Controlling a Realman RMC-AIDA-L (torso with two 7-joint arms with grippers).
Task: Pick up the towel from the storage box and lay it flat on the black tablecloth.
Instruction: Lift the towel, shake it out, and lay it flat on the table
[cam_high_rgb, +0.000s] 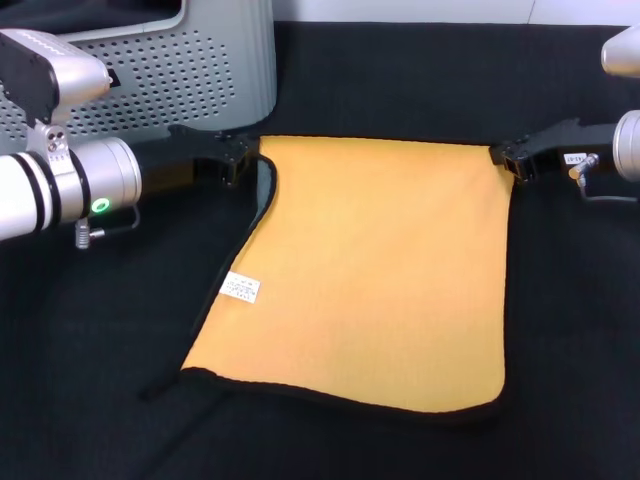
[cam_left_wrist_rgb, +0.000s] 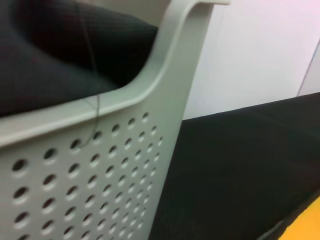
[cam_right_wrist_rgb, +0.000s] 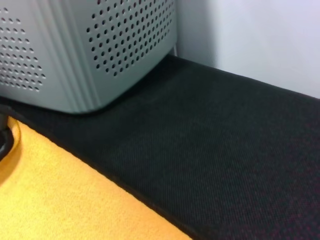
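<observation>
Claws (cam_high_rgb: 238, 158) (cam_high_rgb: 507, 158) seemingly pinch towel (cam_high_rgb: 375, 270) corners.

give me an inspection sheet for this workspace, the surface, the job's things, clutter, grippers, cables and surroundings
Surface: black tablecloth covers the whole table, faint creases.
Towel: towel out of the box, spread yellow-orange side up on the cloth; far left corner folded over, left edge slightly curled; white tag on the left edge.
Storage box: storage box stands at the far left, behind the towel's left corner.
Clutter: nothing seen.
Grippers: left gripper at the towel's far left corner, right gripper at its far right corner.
Cables: thin cable looped under the left arm; another cable by the right wrist.
Surroundings: pale wall behind the table.
</observation>
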